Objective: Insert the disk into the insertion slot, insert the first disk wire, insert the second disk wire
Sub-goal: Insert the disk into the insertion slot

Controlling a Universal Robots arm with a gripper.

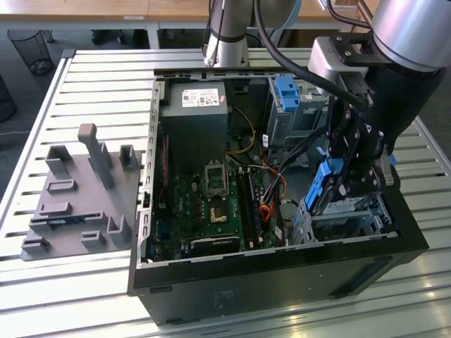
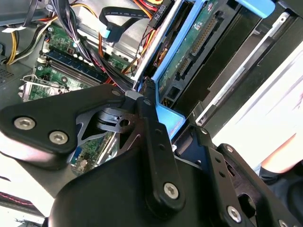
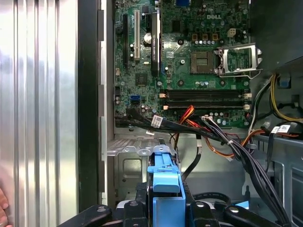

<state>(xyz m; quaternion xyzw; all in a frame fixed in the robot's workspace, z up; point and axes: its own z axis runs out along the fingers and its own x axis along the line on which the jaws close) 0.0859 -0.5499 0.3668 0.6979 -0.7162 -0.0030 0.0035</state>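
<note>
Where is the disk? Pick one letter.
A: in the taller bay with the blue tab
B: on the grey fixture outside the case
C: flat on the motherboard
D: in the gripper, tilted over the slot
D: the gripper is shut on the disk, whose blue caddy stands steeply tilted above the slot, not lying flat in it.

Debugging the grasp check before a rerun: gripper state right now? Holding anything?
Gripper: closed on the disk, gripping it by its blue caddy frame.
</note>
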